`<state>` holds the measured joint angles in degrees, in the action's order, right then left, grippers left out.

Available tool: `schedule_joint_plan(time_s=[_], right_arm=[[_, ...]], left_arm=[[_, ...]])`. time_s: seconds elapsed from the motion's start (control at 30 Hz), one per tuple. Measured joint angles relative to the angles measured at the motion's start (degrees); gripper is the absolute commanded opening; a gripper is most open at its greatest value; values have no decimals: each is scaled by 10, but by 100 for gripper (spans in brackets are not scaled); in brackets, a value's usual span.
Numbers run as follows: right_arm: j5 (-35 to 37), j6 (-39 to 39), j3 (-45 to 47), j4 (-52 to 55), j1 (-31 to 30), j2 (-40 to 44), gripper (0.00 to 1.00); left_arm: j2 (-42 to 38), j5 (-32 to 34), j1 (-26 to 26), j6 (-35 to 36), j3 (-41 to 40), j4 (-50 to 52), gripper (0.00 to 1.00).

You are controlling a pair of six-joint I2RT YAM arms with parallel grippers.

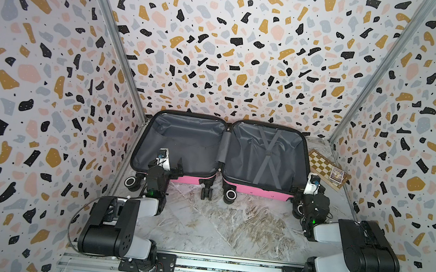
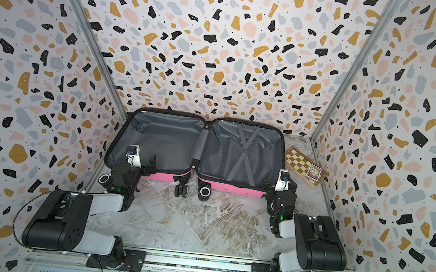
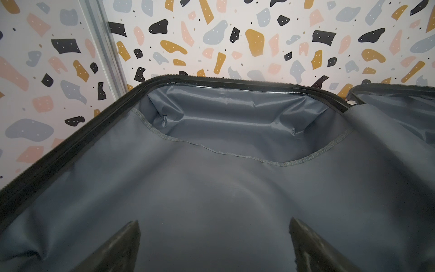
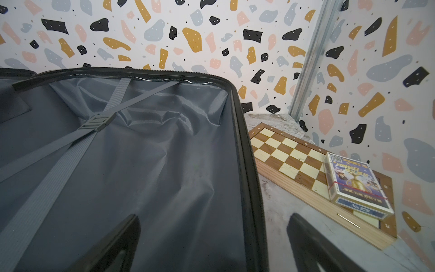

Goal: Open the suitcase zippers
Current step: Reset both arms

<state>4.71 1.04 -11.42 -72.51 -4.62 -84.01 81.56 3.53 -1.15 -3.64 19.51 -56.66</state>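
Plainly, the suitcase is lying spread open at twelve o'clock on the table in both top views, its zippers undone round both rims. The left gripper and right gripper are hanging wide open and empty at its near edge. The left wrist view is showing lining, rim and patterned walls, while the right wrist view is also catching the chessboard at the case's three o'clock, a card box on it.

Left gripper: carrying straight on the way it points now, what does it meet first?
Probably the grey lining inside the open suitcase; the left gripper is open, with nothing else ahead of it. Depth is unclear.
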Motion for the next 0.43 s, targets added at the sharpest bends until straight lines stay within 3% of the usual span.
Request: schedule_joint_plan(time_s=[0.43], right_arm=[[-19,-7,-2,3,5,0,100]], left_arm=[[0,0,0,0,0,0,99]])
